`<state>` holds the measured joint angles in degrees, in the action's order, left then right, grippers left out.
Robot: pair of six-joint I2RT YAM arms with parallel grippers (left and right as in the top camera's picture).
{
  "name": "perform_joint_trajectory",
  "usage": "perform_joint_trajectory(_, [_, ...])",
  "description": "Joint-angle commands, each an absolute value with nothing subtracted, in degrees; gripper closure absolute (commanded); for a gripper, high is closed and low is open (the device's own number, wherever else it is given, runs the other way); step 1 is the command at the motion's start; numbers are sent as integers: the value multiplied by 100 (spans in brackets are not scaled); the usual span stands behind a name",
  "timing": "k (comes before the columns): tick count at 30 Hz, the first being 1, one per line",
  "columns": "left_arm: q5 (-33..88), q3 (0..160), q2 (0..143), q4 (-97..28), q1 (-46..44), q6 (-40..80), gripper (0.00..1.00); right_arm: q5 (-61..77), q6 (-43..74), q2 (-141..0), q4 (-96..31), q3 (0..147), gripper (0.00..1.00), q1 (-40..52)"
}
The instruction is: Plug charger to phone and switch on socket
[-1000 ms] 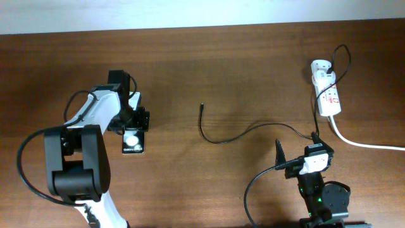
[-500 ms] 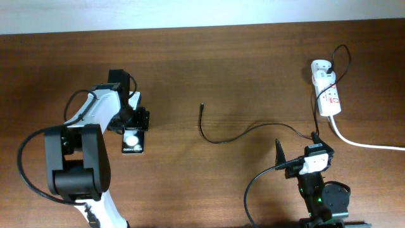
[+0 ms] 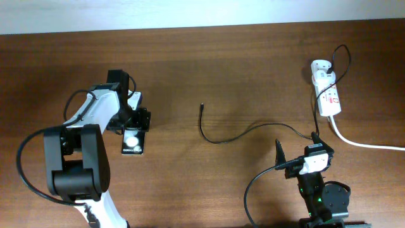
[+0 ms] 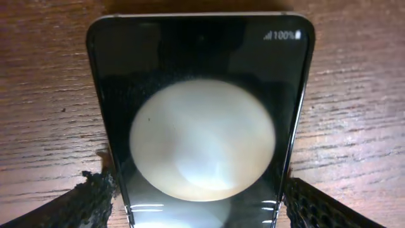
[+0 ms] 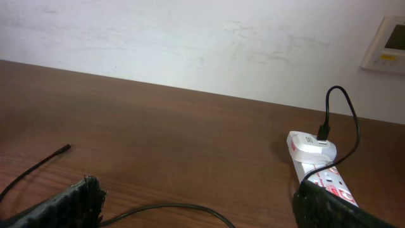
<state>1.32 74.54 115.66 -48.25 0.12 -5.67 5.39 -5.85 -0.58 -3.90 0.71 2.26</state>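
The phone [image 3: 133, 142], a black slab with white round spots, lies on the table at the left. It fills the left wrist view [image 4: 201, 126], lit and showing 100%. My left gripper [image 3: 134, 120] straddles its far end, with both fingers against its edges. The charger cable [image 3: 218, 140] runs from its free plug tip [image 3: 201, 106] at mid-table to the white adapter [image 3: 321, 67] in the socket [image 3: 330, 99] at the far right. My right gripper [image 3: 297, 147] is wide open and empty near the front edge. Its wrist view shows the cable [image 5: 166, 205], adapter [image 5: 312, 147] and socket [image 5: 330, 180].
The thick white cord [image 3: 367, 144] leaves the socket toward the right edge. The cable passes right by my right gripper's finger. A white wall [image 5: 190, 38] with a small wall fixture [image 5: 387, 43] stands behind the table.
My left gripper has opened slightly at the phone's end. The right arm, cable and socket have not moved.
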Motion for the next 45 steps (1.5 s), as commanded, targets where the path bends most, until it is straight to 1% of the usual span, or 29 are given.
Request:
perform_joint_trajectory(1, [1039,7017,12311,-4720,16,-14,11,532,-556,-21,-410,32,1,261])
perform_joint_trajectory(6, [1118,7017,12311,-4718,16,331,11,532,-556,-21,-410,32,1,261])
perform_joint_trajectory(10, [1118,7017,12311,-4547,16,941,10,532,-556,-21,-410,32,1,261])
perform_joint_trajectory(11, [1074,7017,12311,-4543,16,781,8,532,-556,-21,-410,32,1,261])
perform_joint_trajectory(14, [1074,7017,12311,-4506,16,-517,7,532,-556,-21,-410,32,1,261])
perform_joint_trajectory(16, [1070,7017,12311,-4517,16,-1015,5,532,-556,-21,-410,32,1,261])
perform_joint_trajectory(17, [1007,7017,12311,-4506,16,-1072,5,530,-556,-21,-410,32,1,261])
perform_joint_trajectory(19, [445,7017,12311,-4504,16,-1085,4,532,-556,-21,-410,32,1,261])
perform_joint_trajectory(21, [447,7015,12311,-4504,16,-1083,5,532,-556,-21,-408,32,1,261])
perform_joint_trajectory(23, [449,7015,12311,-4508,16,-1081,1,532,-556,-21,-410,32,1,261])
perform_joint_trajectory(38, [532,6849,12311,-4353,16,-1079,0,532,-556,-21,-410,32,1,261])
perform_joint_trajectory(42, [508,6849,12311,-4355,16,-1081,6,532,-556,-21,-410,32,2,261])
perform_joint_trajectory(45, [497,6849,12311,-4379,16,-1081,6,532,-556,-21,-408,32,1,261])
